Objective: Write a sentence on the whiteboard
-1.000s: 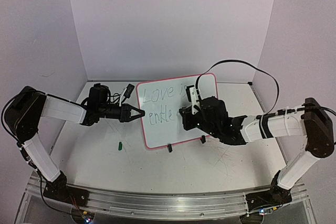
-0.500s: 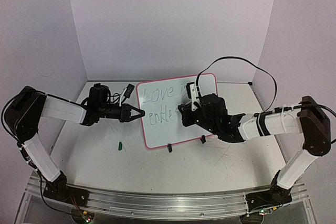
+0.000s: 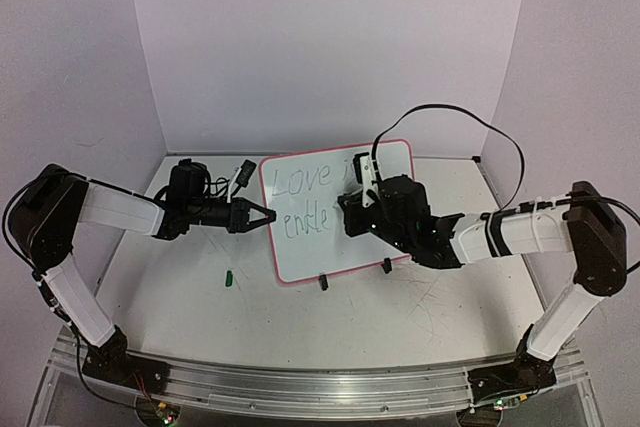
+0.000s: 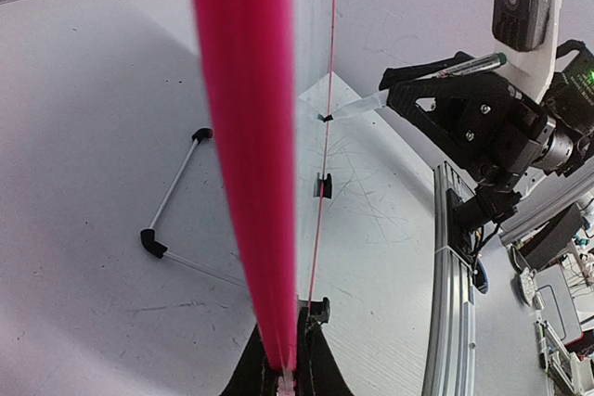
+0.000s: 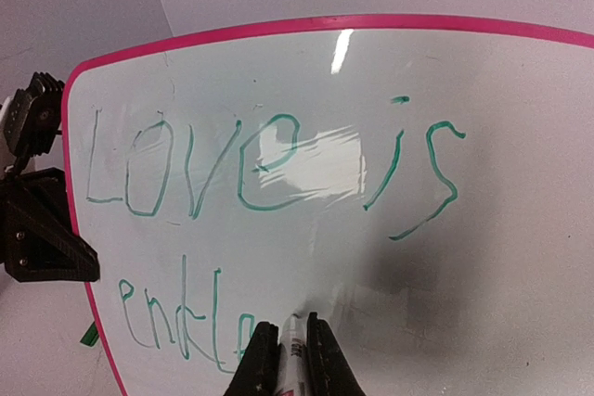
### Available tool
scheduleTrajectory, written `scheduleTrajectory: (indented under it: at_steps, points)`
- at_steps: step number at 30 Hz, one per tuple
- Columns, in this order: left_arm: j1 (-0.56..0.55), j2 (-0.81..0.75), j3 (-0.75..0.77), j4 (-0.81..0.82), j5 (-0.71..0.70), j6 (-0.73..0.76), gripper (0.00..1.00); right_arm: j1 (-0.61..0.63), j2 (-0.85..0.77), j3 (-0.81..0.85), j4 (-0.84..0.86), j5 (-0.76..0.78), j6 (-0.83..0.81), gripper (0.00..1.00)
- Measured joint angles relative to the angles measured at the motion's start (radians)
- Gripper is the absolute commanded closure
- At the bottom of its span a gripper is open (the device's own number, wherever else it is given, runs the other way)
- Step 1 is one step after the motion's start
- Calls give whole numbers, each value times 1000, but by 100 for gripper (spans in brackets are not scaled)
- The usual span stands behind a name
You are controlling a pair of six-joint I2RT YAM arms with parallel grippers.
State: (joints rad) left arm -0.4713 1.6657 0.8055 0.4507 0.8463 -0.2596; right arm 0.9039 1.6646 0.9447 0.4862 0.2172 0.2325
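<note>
The whiteboard (image 3: 300, 249) with its pink-red frame stands tilted mid-table. My left gripper (image 3: 266, 217) is shut on the frame at the board's left edge; the left wrist view shows the frame (image 4: 243, 136) edge-on between my closed jaws (image 4: 288, 373). My right gripper (image 3: 347, 215) is shut on a marker (image 5: 295, 359) whose tip touches the board (image 5: 483, 303). The green sentence (image 5: 269, 159) reads "Love is" above "entle". The marker tip is at the end of the lower line. The marker (image 4: 364, 106) also shows in the left wrist view.
A small green cap (image 3: 228, 276) lies on the table left of the board. Two black clip feet (image 3: 323, 283) hold the board's lower edge. A wire stand (image 4: 172, 201) lies behind the board. Walls enclose three sides.
My right gripper has shifted slightly left and up against the board with the marker. The left arm and the board have not moved.
</note>
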Motion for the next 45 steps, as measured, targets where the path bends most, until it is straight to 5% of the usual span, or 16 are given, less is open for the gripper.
scheduleTrajectory:
  at_steps: [45]
  points:
    - [0,0,0,-1,0,0,100,28,-17,-75,-24,28,44,100]
